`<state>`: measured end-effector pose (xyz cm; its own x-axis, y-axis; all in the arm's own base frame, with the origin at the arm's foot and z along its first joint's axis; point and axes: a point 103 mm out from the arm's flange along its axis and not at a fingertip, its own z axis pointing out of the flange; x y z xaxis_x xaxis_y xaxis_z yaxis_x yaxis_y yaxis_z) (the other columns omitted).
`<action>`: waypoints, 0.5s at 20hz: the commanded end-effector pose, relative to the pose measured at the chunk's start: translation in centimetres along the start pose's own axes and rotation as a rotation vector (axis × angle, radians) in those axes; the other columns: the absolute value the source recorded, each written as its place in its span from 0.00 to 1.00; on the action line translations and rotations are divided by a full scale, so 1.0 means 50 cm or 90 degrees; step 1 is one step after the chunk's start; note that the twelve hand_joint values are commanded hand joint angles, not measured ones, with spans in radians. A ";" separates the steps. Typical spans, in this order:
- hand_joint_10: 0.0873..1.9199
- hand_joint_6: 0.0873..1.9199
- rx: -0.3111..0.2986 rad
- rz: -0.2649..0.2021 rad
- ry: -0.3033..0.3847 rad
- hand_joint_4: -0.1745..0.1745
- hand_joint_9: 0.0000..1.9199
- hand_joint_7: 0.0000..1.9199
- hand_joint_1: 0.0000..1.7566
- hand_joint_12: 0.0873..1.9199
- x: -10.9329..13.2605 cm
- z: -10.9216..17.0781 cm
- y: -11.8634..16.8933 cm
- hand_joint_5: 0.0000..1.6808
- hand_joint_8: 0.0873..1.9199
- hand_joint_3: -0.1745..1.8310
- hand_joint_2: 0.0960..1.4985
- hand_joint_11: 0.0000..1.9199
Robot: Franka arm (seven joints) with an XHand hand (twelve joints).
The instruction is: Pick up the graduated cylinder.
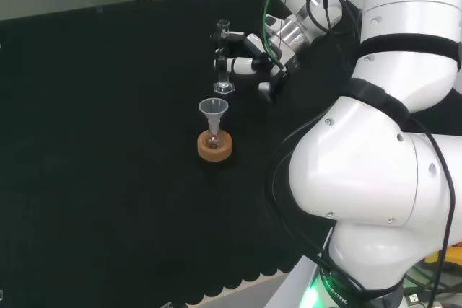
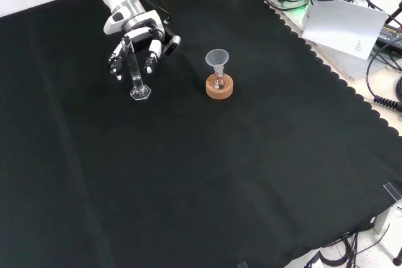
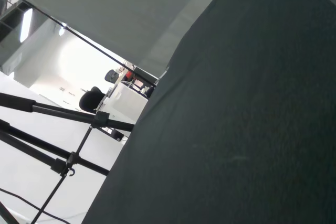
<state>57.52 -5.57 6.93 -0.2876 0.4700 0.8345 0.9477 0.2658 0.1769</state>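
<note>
Big white robot arm link [image 1: 368, 178] is sitting nearest the head camera, bending over the black-cloth tabletop [image 2: 207, 174] toward the work area. Black and white robot hand [image 2: 135, 39] is reaching down at the far side of the cloth in the front view, fingers [image 2: 151, 61] spread and hanging either side of the tall clear glass graduated cylinder [image 2: 135, 73]. Cylinder is standing upright on its hexagonal foot, foot resting on the cloth, so it is not lifted yet. Fingers are looking mostly straight and bracketing the tube, not wrapping it; contact is hard to tell. Judging this as the pre-grasp stage: robot hand is lining up so the fingers can close on the tube above the foot. To the right in the front view, well apart, a round cork ring stand [image 2: 219, 87] is holding a small clear flask with a clear funnel [image 2: 217, 59] sitting in its neck, likely kept steady that way.
</note>
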 end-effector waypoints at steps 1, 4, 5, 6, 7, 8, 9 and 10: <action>0.21 0.10 -0.018 -0.007 0.008 0.42 0.38 0.27 0.60 0.60 -0.001 -0.003 0.007 0.38 0.27 0.00 0.64 0.25; 0.19 0.17 -0.023 -0.009 0.006 0.43 0.42 0.28 0.60 0.58 0.003 -0.004 0.010 0.38 0.27 0.00 0.65 0.30; 0.18 0.19 -0.025 -0.009 0.006 0.44 0.43 0.29 0.60 0.58 0.003 -0.004 0.010 0.38 0.27 0.00 0.65 0.31; 0.18 0.21 -0.025 -0.009 0.005 0.44 0.44 0.29 0.60 0.57 0.004 -0.003 0.010 0.39 0.28 0.00 0.66 0.32; 0.17 0.22 -0.023 -0.008 0.002 0.44 0.45 0.30 0.60 0.56 0.003 -0.003 0.010 0.39 0.28 0.00 0.66 0.33; 0.17 0.23 -0.023 -0.007 0.001 0.45 0.46 0.30 0.60 0.56 0.003 -0.003 0.009 0.39 0.28 0.00 0.66 0.34; 0.17 0.24 -0.022 -0.006 0.002 0.46 0.46 0.30 0.60 0.56 0.001 -0.003 0.008 0.40 0.28 0.00 0.66 0.35; 0.17 0.24 -0.020 -0.005 0.002 0.46 0.47 0.31 0.60 0.56 0.000 -0.002 0.008 0.40 0.28 0.00 0.67 0.35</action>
<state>57.99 -5.52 7.19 -0.2981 0.4641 0.8341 0.9487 0.2404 0.2053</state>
